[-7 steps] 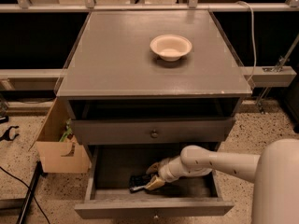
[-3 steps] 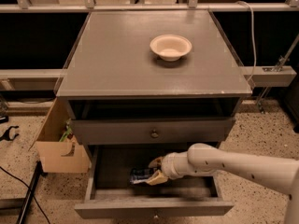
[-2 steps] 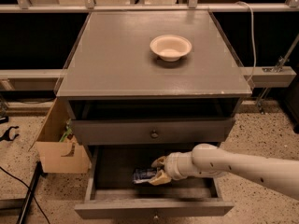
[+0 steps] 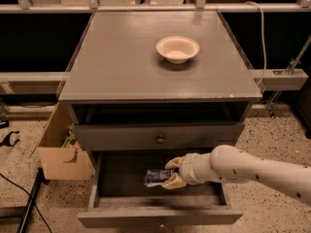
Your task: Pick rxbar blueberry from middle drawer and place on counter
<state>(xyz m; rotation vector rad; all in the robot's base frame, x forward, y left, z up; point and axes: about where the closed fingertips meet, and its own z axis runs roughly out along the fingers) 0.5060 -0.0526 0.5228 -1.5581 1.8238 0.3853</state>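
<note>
Speckled floor below, dark shelving behind. Filling the middle, the counter point(image 4: 121, 57), grey and flat, with a cream bowl point(image 4: 177, 48) toward 1 o'clock on it. At 6 o'clock, pulled out, the middle drawer point(image 4: 160, 217), under a knobbed drawer front point(image 4: 121, 136). Reaching in from 3 o'clock, the arm point(image 4: 252, 171). Inside the drawer, the gripper point(image 4: 171, 174), seemingly clamped on the 3 o'clock end of the rxbar blueberry point(image 4: 155, 177), lifted well off the drawer's floor. Lift only slightly, then draw out toward 6 o'clock to clear the front above. Keep the pinch firm and the bar level. Aim for the counter's 7 o'clock area, well apart from the bowl.
</note>
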